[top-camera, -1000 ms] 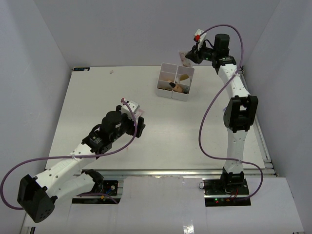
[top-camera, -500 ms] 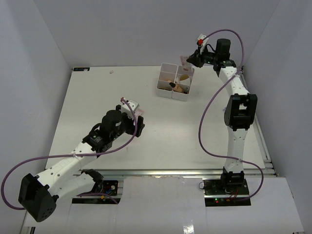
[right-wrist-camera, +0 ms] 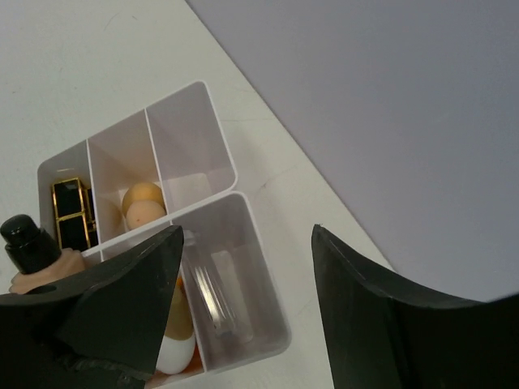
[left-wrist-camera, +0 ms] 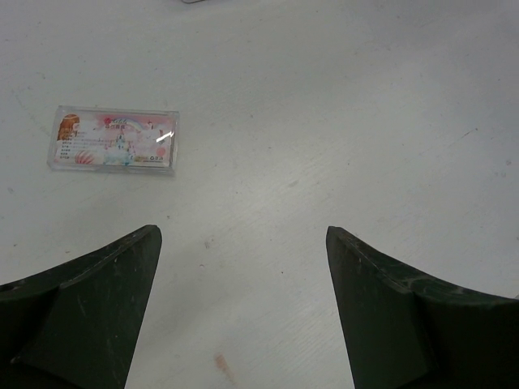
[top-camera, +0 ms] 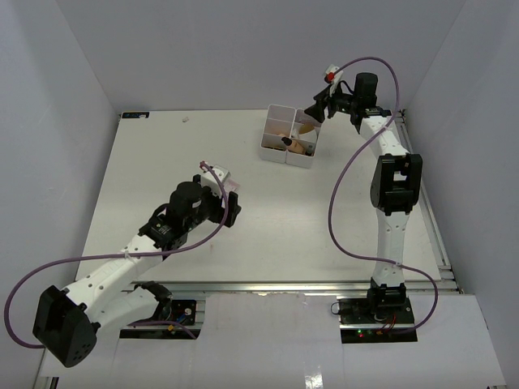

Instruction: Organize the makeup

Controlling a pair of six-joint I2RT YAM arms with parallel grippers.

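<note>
While one pink flat packet lies loose on the worktop, ahead and left of the left gripper, collecting it is judged the step in hand. The left fingers stand wide apart, empty; the next move calls for shifting left, then descending astride the packet. The right gripper hangs over the white organiser box, fingers spread, empty. Counted inside: one black-gold lipstick, one beige egg sponge, one dark-capped bottle.

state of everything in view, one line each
left gripper: open, empty, above the table
right gripper: open, empty, over the box
box: upright, one corner slot empty
packet: flat on the table, outside the box
lipstick: lying flat in the box
sponge: in a box slot
bottle: capped, in the box
</note>
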